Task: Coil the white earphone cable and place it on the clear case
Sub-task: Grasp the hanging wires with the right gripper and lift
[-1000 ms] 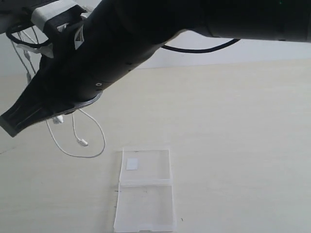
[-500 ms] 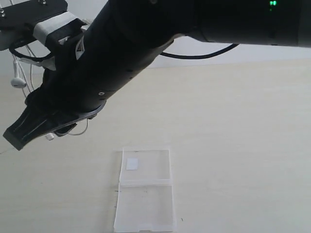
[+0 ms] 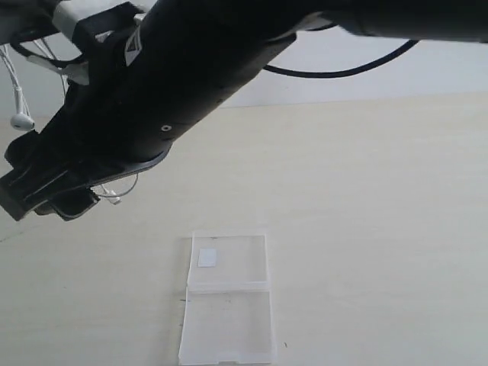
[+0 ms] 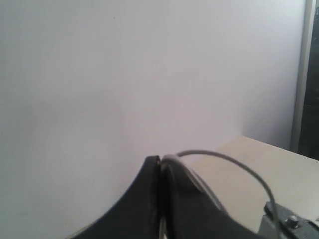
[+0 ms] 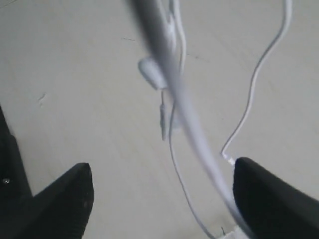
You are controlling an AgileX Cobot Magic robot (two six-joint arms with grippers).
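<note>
The white earphone cable point(image 3: 11, 80) hangs in the air at the far left, one earbud point(image 3: 21, 120) dangling and a small loop point(image 3: 126, 191) showing under the black arm. My left gripper point(image 4: 160, 158) is shut on the cable point(image 4: 224, 158), raised toward the wall and hidden in the exterior view. My right gripper point(image 3: 42, 204) has reached across to the left and stands open. In the right wrist view, cable strands point(image 5: 249, 99), an earbud point(image 5: 152, 72) and the plug point(image 5: 163, 122) hang between the right gripper's point(image 5: 162, 172) fingers. The clear case point(image 3: 227, 309) lies open on the table, its white label point(image 3: 207, 258) in the far half.
The pale wooden table point(image 3: 381, 229) runs back to a white wall point(image 3: 427, 76). The thick black right arm point(image 3: 198, 69) crosses the upper left of the exterior view, with a black cable point(image 3: 328, 74) drooping behind it.
The cable, which hung in the air a second ago, still hangs there; the earbud now dangles high at the left. The black arm shifted slightly up.
</note>
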